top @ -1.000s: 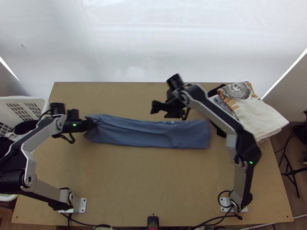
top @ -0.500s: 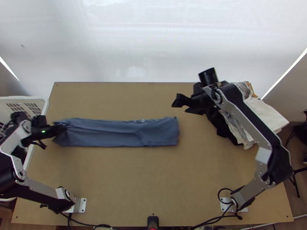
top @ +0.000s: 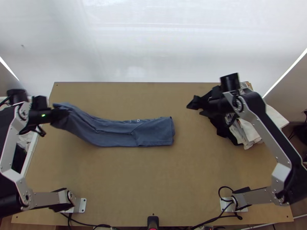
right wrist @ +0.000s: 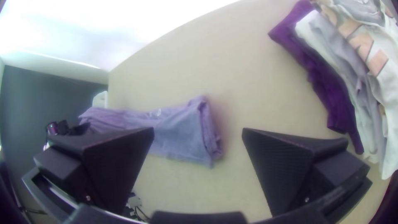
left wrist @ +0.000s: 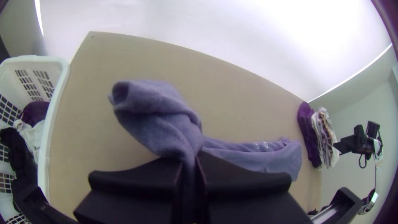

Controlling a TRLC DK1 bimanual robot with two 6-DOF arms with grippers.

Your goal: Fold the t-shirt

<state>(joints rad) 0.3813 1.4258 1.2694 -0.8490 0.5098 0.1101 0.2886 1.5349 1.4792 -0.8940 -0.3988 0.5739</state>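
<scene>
The light wooden bench [top: 161,184] is bordered beyond its far edge by a white sheet-like surface [top: 153,46]; wood flooring [top: 301,197] adjoins its right edge. A white perforated basket [left wrist: 63,83] is positioned at the left edge and contains black, white and dark purple cloth. A stack of folded garments [top: 274,115] occupies the far right corner, pale items over a dark one. The right arm [top: 268,132] crosses above the stack; the left arm [top: 9,153] crosses above the basket. Cables [top: 209,222] run along the near edge.

The t-shirt [top: 126,132] forms a long, narrow folded strip. Its right end lies flat mid-bench; its left end is raised, pinched between the pressed-together fingers of the left gripper [top: 61,113]. The right gripper [top: 197,107], near the stack, has its fingers spread, with nothing between them.
</scene>
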